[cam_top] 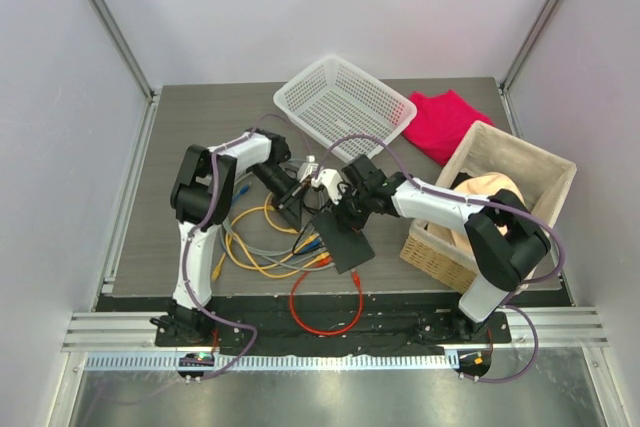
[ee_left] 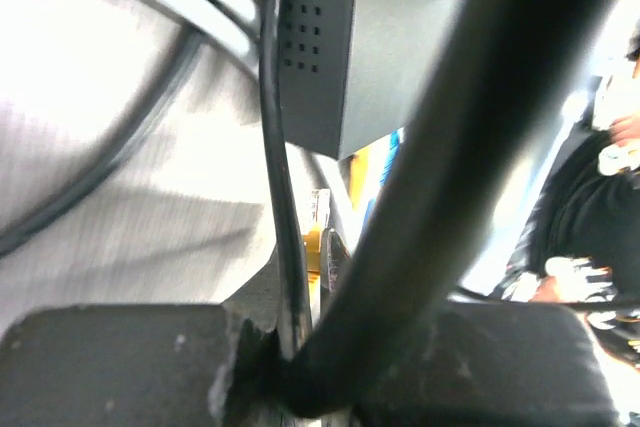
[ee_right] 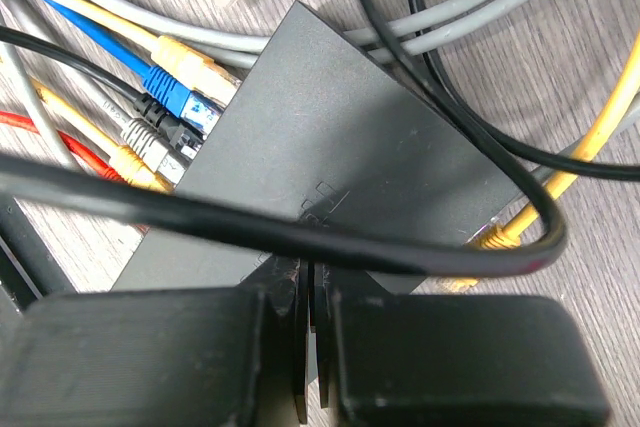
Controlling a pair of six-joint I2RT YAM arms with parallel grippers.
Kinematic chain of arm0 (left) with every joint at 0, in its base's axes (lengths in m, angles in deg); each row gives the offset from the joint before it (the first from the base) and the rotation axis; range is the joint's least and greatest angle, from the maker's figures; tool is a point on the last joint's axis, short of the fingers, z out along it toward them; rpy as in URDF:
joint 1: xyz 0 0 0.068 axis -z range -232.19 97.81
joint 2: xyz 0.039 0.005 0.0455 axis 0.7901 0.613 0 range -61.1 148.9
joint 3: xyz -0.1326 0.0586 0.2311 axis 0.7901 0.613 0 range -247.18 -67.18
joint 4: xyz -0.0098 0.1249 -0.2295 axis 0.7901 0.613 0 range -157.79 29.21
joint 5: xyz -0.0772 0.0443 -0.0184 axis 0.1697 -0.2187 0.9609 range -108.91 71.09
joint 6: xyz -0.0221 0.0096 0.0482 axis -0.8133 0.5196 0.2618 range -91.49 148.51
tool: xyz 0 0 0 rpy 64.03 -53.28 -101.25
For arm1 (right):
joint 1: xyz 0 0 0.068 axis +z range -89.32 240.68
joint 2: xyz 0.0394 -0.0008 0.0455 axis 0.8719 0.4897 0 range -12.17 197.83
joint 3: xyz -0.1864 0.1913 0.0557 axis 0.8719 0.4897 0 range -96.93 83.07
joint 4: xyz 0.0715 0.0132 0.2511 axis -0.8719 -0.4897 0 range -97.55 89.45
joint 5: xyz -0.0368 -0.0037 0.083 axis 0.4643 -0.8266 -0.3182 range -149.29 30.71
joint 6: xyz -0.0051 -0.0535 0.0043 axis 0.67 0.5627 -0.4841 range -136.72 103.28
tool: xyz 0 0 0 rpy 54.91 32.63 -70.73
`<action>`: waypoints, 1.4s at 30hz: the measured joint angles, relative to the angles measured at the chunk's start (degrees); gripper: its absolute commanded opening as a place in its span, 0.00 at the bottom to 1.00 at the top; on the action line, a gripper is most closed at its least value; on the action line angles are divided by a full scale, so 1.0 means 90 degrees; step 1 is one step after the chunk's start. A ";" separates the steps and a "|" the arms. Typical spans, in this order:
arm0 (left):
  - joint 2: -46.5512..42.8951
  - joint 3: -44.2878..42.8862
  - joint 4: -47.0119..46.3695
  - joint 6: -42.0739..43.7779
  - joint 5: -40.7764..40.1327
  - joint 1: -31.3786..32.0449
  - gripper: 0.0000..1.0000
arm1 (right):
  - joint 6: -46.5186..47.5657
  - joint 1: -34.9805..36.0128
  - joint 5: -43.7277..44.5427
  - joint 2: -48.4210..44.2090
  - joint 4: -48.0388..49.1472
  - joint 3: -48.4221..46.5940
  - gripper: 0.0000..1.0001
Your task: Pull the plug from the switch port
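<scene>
Black cable (ee_left: pixel 420 197) clamped in left end effector (ee_left: pixel 296 372); right end effector (ee_right: pixel 308 347) closed over switch (ee_right: pixel 330 157).

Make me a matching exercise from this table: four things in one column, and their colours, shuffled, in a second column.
Things:
1 mesh basket
2 cloth
3 switch
4 wicker crate

Colours:
A black
B tan
C white
D red

Pairs: 1-C, 2-D, 3-A, 4-B
</scene>
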 measured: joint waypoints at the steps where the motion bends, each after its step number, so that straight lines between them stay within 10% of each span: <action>1: 0.0073 -0.0187 0.0163 0.0163 -0.0070 -0.0024 0.00 | 0.0005 0.0000 -0.0002 0.0000 0.0000 0.0000 0.01; 13: -0.0087 -0.1304 0.0821 0.0495 -0.0350 -0.0374 0.00 | 0.0075 0.0002 0.0092 -0.0151 0.0126 0.0175 0.01; 26: -0.2815 -0.3480 0.0267 0.0066 -0.2601 -0.1299 0.00 | 0.0117 0.0002 0.0141 -0.0172 0.0141 0.0202 0.01; 42: -0.3551 0.1319 -0.4301 -0.1705 -0.4952 -0.2305 0.00 | 0.0112 0.0000 0.0141 -0.0185 0.0146 0.0211 0.01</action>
